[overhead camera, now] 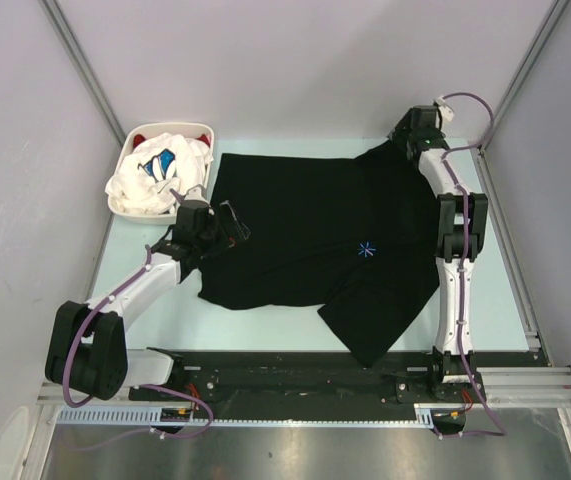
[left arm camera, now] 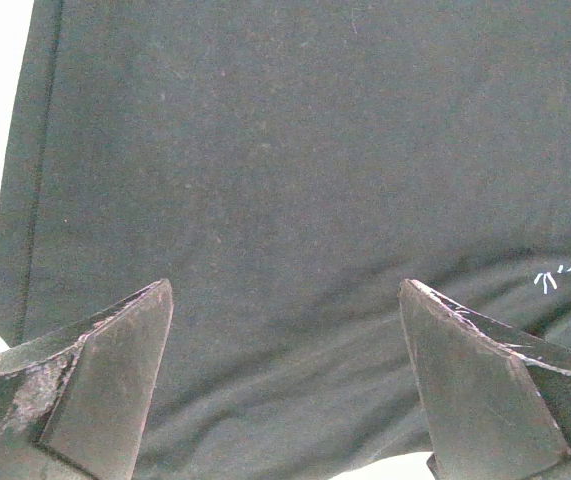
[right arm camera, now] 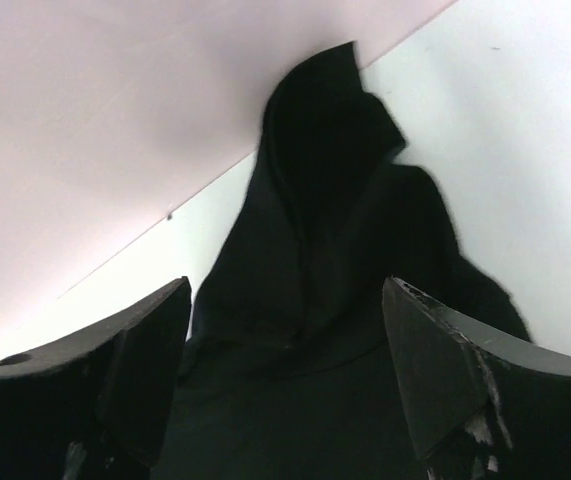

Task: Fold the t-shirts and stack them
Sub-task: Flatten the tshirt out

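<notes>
The large black t-shirt (overhead camera: 295, 225) lies spread on the table, with its small blue starburst mark (overhead camera: 366, 250) to the right of middle. My left gripper (overhead camera: 233, 226) is open over the shirt's left edge. In the left wrist view the open gripper (left arm camera: 285, 300) hangs over flat black cloth (left arm camera: 285, 150) and holds nothing. My right gripper (overhead camera: 402, 138) is open at the shirt's far right corner. In the right wrist view the gripper (right arm camera: 287, 300) straddles a bunched black sleeve (right arm camera: 325, 180) without gripping it. A white t-shirt with blue print (overhead camera: 160, 170) and a red one (overhead camera: 145, 133) lie in the basket.
The white oval basket (overhead camera: 123, 163) stands at the far left, just behind my left wrist. Grey walls close in the back and both sides. The black rail (overhead camera: 295, 370) with the arm bases runs along the near edge. The shirt's lower flap reaches close to that rail.
</notes>
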### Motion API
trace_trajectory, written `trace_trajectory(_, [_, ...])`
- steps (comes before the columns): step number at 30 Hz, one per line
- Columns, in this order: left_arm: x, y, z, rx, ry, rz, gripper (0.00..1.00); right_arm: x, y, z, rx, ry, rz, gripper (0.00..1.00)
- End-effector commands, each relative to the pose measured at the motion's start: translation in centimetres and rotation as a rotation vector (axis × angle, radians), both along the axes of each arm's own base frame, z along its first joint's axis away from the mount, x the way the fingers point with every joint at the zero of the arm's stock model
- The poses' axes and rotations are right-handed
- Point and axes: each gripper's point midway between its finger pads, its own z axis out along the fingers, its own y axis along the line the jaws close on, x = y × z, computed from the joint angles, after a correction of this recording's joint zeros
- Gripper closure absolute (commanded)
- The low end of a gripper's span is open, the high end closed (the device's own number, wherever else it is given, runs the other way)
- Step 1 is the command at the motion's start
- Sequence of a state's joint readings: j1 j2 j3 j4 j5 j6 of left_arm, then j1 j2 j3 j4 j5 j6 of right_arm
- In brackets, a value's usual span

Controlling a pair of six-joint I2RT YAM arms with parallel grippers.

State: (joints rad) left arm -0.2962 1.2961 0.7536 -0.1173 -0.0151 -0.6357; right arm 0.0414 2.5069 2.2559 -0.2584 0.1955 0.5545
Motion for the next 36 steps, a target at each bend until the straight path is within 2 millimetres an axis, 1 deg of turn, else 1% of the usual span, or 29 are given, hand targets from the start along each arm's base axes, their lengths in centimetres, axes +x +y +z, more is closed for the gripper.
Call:
trace_trajectory(1, [0.5, -0.2, 0.9, 0.003, -0.036, -0.01, 0.0, 0.3, 0.6, -1.3, 0.162, 0.01, -0.012, 0.21])
trace_trajectory(3, [0.5, -0.2, 0.9, 0.005, -0.037, -0.01, 0.0, 0.3, 1.0, -1.7, 0.185, 0.014, 0.003, 0.23])
trace_trajectory(5, [0.6, -0.2, 0.7, 0.004, -0.035, -0.009, 0.0, 0.4, 1.8, -2.4, 0.225, 0.021, 0.023, 0.3])
trace_trajectory(7, [0.6, -0.3, 0.7, 0.003, -0.033, -0.012, 0.0, 0.4, 2.5, -2.5, 0.263, 0.021, 0.04, 0.35])
trace_trajectory(9, [0.6, -0.2, 0.6, 0.001, -0.032, -0.008, 0.0, 0.4, 2.9, -3.2, 0.271, 0.03, 0.039, 0.36])
trace_trajectory(10, [0.5, -0.2, 0.5, 0.003, -0.03, -0.009, 0.0, 0.4, 3.8, -3.2, 0.299, 0.029, 0.076, 0.39])
trace_trajectory(13, [0.5, -0.3, 0.5, 0.003, -0.028, -0.011, 0.0, 0.4, 4.8, -3.4, 0.309, 0.034, 0.094, 0.39])
trace_trajectory(17, [0.5, -0.3, 0.5, 0.002, -0.029, -0.01, 0.0, 0.3, 5.1, -3.6, 0.32, 0.039, 0.093, 0.4])
trace_trajectory(20, [0.5, -0.2, 0.5, 0.004, -0.028, -0.01, 0.0, 0.4, 5.0, -3.8, 0.326, 0.04, 0.088, 0.43])
trace_trajectory(24, [0.4, -0.2, 0.6, 0.006, -0.031, -0.009, 0.0, 0.6, 5.0, -3.8, 0.323, 0.034, 0.083, 0.46])
trace_trajectory(26, [0.4, -0.1, 0.5, 0.008, -0.028, -0.007, 0.0, 0.8, 4.9, -4.0, 0.325, 0.035, 0.079, 0.5])
trace_trajectory(27, [0.4, -0.1, 0.5, 0.007, -0.029, -0.007, 0.0, 0.8, 4.9, -4.1, 0.327, 0.039, 0.075, 0.53])
trace_trajectory(28, [0.4, -0.1, 0.5, 0.009, -0.028, -0.007, 0.0, 1.0, 4.9, -3.9, 0.329, 0.031, 0.077, 0.55])
trace_trajectory(29, [0.4, -0.1, 0.6, 0.009, -0.03, -0.008, 0.0, 1.1, 4.9, -4.4, 0.329, 0.035, 0.076, 0.57])
trace_trajectory(32, [0.4, 0.1, 0.5, 0.012, -0.029, -0.003, 0.0, 1.5, 5.4, -5.1, 0.345, 0.035, 0.082, 0.76])
trace_trajectory(33, [0.4, 0.0, 0.5, 0.014, -0.03, -0.004, 0.0, 1.7, 5.6, -5.1, 0.354, 0.029, 0.087, 0.88])
trace_trajectory(35, [0.4, 0.1, 0.5, 0.017, -0.029, -0.001, 0.0, 2.0, 5.8, -5.4, 0.37, 0.016, 0.089, 0.98])
trace_trajectory(36, [0.4, 0.2, 0.5, 0.022, -0.029, 0.0, 0.0, 2.5, 6.1, -4.9, 0.377, -0.016, 0.105, 1.0])
